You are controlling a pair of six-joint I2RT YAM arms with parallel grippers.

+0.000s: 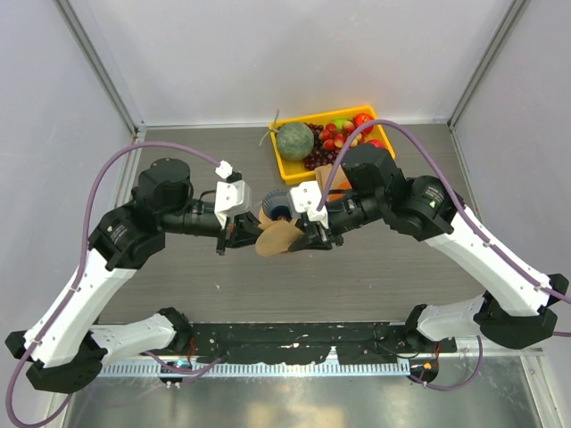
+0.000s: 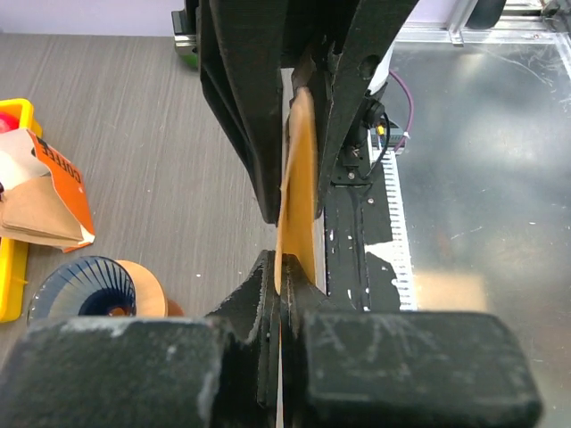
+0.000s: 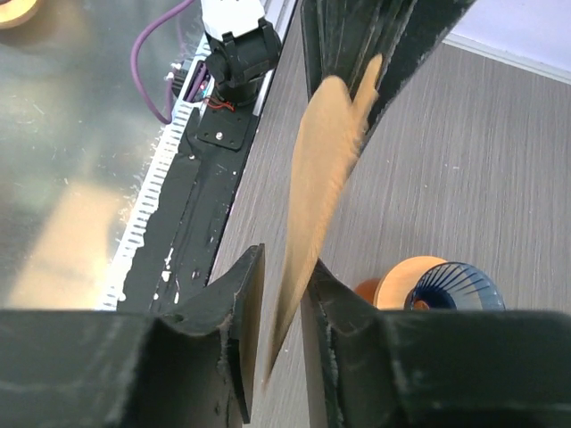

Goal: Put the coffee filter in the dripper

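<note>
We hold the filter (image 1: 277,238) aloft near the dripper (image 1: 278,210). The left gripper (image 2: 279,276) pinches it tight. The right gripper (image 3: 284,267) straddles it, jaws slightly parted, seemingly loose. Next we must open the cone and lower it in.

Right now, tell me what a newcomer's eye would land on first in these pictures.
The tan coffee filter hangs at the centre of the table between both arms: the left arm's jaws pinch it, the right arm's jaws stand slightly apart around it. Just behind it sits the dark blue ribbed dripper with an orange ring stand, and a yellow tray of fruit lies at the back right.
</note>
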